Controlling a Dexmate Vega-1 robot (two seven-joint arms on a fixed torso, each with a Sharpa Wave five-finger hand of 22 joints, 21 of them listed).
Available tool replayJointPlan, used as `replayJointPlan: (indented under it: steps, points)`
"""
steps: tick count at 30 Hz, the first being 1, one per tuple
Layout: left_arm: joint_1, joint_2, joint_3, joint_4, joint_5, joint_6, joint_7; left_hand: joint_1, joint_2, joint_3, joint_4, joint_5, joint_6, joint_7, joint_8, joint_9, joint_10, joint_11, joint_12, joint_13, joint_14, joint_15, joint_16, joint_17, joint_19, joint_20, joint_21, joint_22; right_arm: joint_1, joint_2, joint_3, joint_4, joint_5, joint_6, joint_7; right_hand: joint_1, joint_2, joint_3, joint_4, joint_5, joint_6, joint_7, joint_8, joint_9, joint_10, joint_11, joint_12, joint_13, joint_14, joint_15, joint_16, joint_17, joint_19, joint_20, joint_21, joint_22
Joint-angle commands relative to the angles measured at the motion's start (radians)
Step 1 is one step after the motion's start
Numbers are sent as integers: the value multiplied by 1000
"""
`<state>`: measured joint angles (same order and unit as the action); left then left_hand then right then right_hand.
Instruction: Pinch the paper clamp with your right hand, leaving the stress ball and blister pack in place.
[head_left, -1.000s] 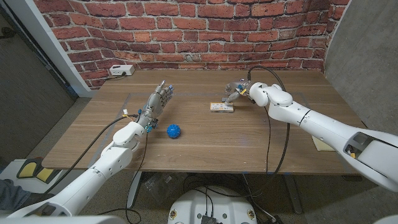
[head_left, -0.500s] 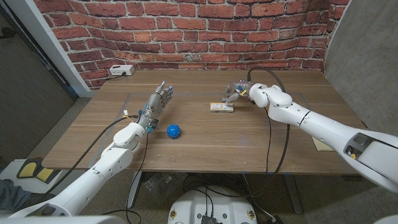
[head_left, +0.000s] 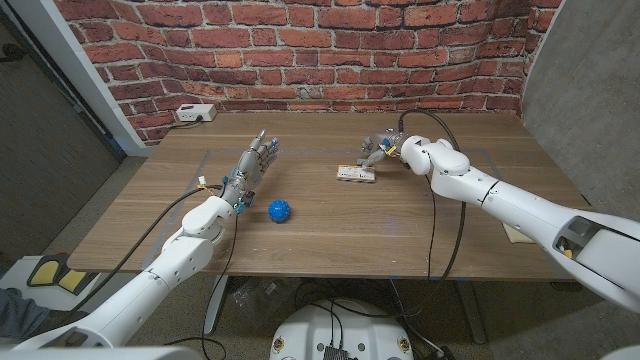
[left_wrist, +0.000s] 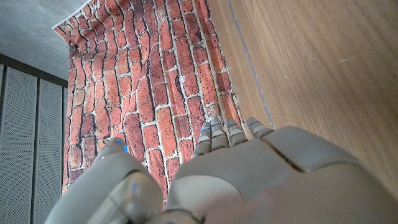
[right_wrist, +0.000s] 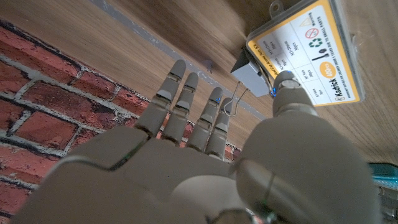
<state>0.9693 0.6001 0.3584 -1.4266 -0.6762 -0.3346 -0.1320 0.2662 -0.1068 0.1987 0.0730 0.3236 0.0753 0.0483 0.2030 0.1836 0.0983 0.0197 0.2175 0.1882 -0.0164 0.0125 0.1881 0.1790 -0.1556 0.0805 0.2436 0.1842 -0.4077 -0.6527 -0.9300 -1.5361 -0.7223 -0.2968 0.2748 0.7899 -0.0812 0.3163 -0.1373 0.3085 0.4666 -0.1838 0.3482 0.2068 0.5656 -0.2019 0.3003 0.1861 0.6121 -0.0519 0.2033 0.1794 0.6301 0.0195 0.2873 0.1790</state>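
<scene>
The small grey paper clamp (right_wrist: 252, 76) with its wire handles lies on the table against one end of the white-and-yellow blister pack (right_wrist: 311, 50); in the head view the pack (head_left: 356, 174) is at mid table. My right hand (head_left: 378, 148) hovers over the clamp with fingers spread. Its thumb (right_wrist: 287, 87) is beside the clamp and its other fingers (right_wrist: 186, 112) reach past it, with nothing held. The blue stress ball (head_left: 279, 210) sits left of centre. My left hand (head_left: 250, 166) stays above the table beyond the ball, fingers stretched out, holding nothing.
A white socket box (head_left: 193, 113) lies at the table's back left by the brick wall. A pale flat item (head_left: 520, 233) sits at the table's right edge under my right arm. A black cable loops off the right arm over the table's front.
My right hand has edged slightly nearer the clamp. The left hand and ball have not moved; the blister pack has turned slightly.
</scene>
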Motion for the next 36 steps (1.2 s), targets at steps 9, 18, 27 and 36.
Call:
replayJointPlan:
  steps: [9,18,27,36]
  points:
    - [-12,0,7,2,3,17,1,9,5,-3,1,2,9,4,0,5,8,3,-5,5,7,4,2,6,-2,10,-2,3,-14,-1,14,-3,7,-12,-36,8,16,9,2,3,26,-5,12,3,22,-4,6,-1,21,-3,-1,3,15,0,-2,5]
    - [-19,-2,10,3,6,20,1,10,6,-5,1,2,10,4,0,5,8,2,-5,6,7,4,2,6,-3,11,-4,3,-20,-6,21,-12,10,-20,-49,9,23,11,5,0,48,-14,18,3,35,-4,5,-1,30,-6,-2,3,17,4,-4,5]
    - [-25,-2,13,2,13,19,2,11,8,-7,2,2,10,4,0,5,8,2,-5,6,7,4,2,6,-3,13,-6,3,-40,-18,42,-42,24,-28,-75,5,30,10,9,-5,74,-24,26,2,61,-4,8,-1,48,-16,-1,3,25,8,-5,5]
    - [-25,6,11,-9,16,26,7,12,9,-8,2,2,11,4,0,5,8,3,-5,6,7,4,2,6,-1,14,-6,3,-49,-20,54,-52,36,-29,-94,-1,36,8,14,-10,96,-32,32,2,79,-7,7,-1,62,-24,-2,3,38,15,-3,5]
